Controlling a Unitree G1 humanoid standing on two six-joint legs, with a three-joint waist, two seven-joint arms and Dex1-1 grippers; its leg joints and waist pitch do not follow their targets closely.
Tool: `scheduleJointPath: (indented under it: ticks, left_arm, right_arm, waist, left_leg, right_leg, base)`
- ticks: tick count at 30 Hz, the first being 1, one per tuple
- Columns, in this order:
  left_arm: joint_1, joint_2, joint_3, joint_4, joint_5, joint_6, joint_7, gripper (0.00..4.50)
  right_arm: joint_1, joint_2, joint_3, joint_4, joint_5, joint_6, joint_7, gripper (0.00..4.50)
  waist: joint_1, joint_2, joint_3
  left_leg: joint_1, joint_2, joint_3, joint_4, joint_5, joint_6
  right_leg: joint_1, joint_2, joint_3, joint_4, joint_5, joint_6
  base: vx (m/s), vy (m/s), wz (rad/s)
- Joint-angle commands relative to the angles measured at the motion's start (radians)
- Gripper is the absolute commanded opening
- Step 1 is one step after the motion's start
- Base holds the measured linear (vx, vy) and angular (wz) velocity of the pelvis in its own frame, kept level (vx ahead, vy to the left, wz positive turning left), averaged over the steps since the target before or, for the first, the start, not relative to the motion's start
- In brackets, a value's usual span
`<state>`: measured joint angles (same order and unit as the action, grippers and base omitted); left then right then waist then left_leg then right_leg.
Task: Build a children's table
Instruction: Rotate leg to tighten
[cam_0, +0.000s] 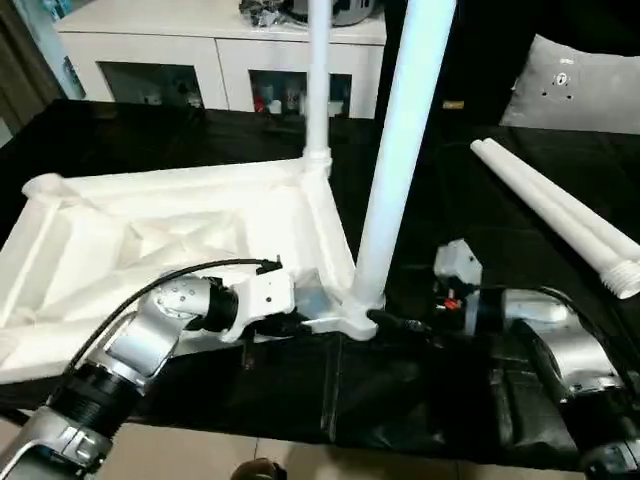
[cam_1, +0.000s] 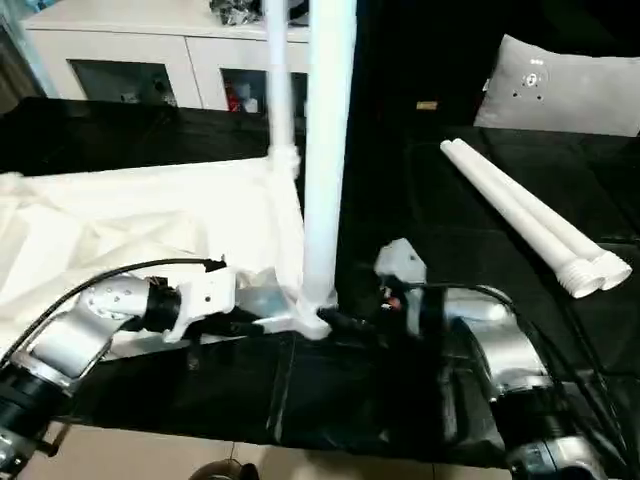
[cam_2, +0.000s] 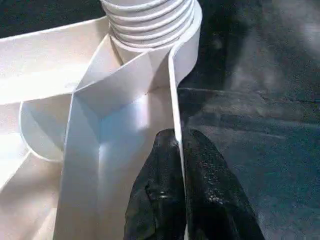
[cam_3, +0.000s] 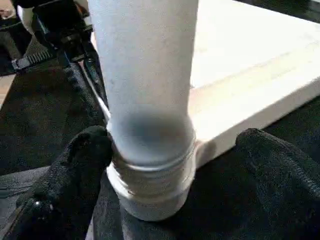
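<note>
Tabletop (cam_0: 150, 240) lies upside down on the black desk (cam_0: 420, 400), ribs up, so its corner sockets face upward for the legs. Nearest, the left hand (cam_2: 179, 150) is pinched tight on the top's thin edge wall just beside the near corner, probably to steady it. At that corner a leg (cam_0: 395, 150) stands upright, its threaded end seated in the socket. The right hand (cam_3: 175, 170) has its fingers (cam_3: 75, 165) spread wide on either side of the leg's base, not gripping, probably ready to turn it. Farther back a second leg (cam_0: 318, 80) stands in another corner. Two spare legs (cam_0: 560, 215) lie side by side at the right, near a grey cushion (cam_0: 575, 85).
</note>
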<state>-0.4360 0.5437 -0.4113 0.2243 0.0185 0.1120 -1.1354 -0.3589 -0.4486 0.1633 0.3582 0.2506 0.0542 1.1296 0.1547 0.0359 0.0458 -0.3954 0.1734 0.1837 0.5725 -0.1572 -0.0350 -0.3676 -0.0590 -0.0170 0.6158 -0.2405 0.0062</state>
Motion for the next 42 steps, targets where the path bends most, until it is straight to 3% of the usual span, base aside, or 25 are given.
scheduleJointPath:
  ticks: [1, 6, 18, 21, 24, 28, 32, 39, 42]
  left_arm:
    - [-0.009, 0.005, -0.048, -0.006, 0.027, -0.026, -0.055, 0.0]
    - [-0.017, 0.002, -0.057, 0.001, 0.027, -0.037, -0.063, 0.0]
    - [-0.029, 0.002, -0.058, 0.014, 0.034, -0.046, -0.075, 0.0]
    - [-0.03, 0.003, -0.057, 0.017, 0.034, -0.045, -0.076, 0.0]
    - [-0.032, 0.003, -0.056, 0.022, 0.034, -0.045, -0.075, 0.0]
    - [-0.029, 0.001, -0.051, 0.022, 0.032, -0.036, -0.068, 0.0]
    - [-0.02, -0.004, -0.039, 0.016, 0.021, -0.014, -0.054, 0.0]
    - [-0.006, -0.033, -0.001, -0.016, -0.019, 0.066, -0.015, 0.0]
    - [-0.028, -0.112, 0.046, -0.032, -0.042, 0.182, 0.096, 0.0]
  right_arm:
    - [-0.025, 0.002, 0.018, 0.005, -0.022, 0.004, 0.017, 4.43]
    - [-0.045, 0.014, 0.038, 0.028, -0.031, -0.001, 0.03, 4.43]
    - [-0.074, 0.036, 0.051, 0.065, -0.031, 0.012, 0.056, 3.49]
    - [-0.071, 0.036, 0.052, 0.064, -0.029, 0.016, 0.063, 3.26]
    - [-0.067, 0.036, 0.053, 0.064, -0.031, 0.021, 0.073, 3.04]
    - [-0.057, 0.038, 0.057, 0.058, -0.032, 0.028, 0.079, 2.74]
    - [-0.038, 0.047, 0.06, 0.042, -0.021, 0.052, 0.079, 2.67]
    - [0.003, 0.077, 0.061, 0.015, -0.015, 0.086, 0.045, 2.64]
    - [0.017, 0.133, 0.04, 0.042, -0.064, 0.128, -0.135, 2.64]
  waist:
    - [-0.003, -0.006, -0.065]
    - [-0.002, -0.006, -0.065]
    - [0.007, -0.006, -0.067]
    - [0.007, -0.007, -0.067]
    - [0.006, -0.008, -0.065]
    - [0.007, -0.008, -0.065]
    - [0.007, -0.008, -0.064]
    - [0.004, -0.004, -0.055]
    - [-0.003, -0.005, -0.047]
  left_leg:
    - [0.031, 0.059, -0.023, -0.054, -0.169, 0.049]
    - [0.031, 0.059, -0.022, -0.053, -0.17, 0.049]
    - [0.031, 0.061, -0.023, -0.05, -0.176, 0.04]
    - [0.026, 0.059, -0.023, -0.046, -0.165, 0.043]
    - [0.026, 0.059, -0.023, -0.049, -0.199, 0.035]
    - [0.028, 0.06, -0.023, -0.049, -0.196, 0.031]
    - [0.026, 0.059, -0.023, -0.048, -0.186, 0.037]
    - [0.029, 0.061, -0.025, -0.056, -0.234, 0.024]
    - [0.032, 0.061, -0.026, -0.064, -0.279, 0.004]
  right_leg:
    - [0.02, -0.078, 0.026, -0.055, 0.032, -0.227]
    - [0.019, -0.078, 0.026, -0.054, 0.022, -0.232]
    - [0.017, -0.079, 0.027, -0.051, 0.013, -0.229]
    - [0.014, -0.077, 0.027, -0.047, 0.032, -0.227]
    - [0.013, -0.08, 0.028, -0.052, -0.032, -0.222]
    - [0.011, -0.079, 0.029, -0.051, -0.031, -0.222]
    - [0.01, -0.078, 0.029, -0.049, -0.004, -0.222]
    - [0.005, -0.078, 0.03, -0.057, -0.055, -0.221]
    - [0.002, -0.08, 0.033, -0.064, -0.13, -0.214]
  base:
    - [0.0, 0.0, 0.0]
    - [0.0, 0.0, 0.0]
    - [0.0, 0.0, 0.0]
    - [0.0, 0.0, 0.0]
    - [0.0, 0.0, 0.0]
    - [0.0, 0.0, 0.0]
    - [0.0, 0.0, 0.0]
    - [0.0, 0.0, 0.0]
    - [0.0, 0.0, 0.0]
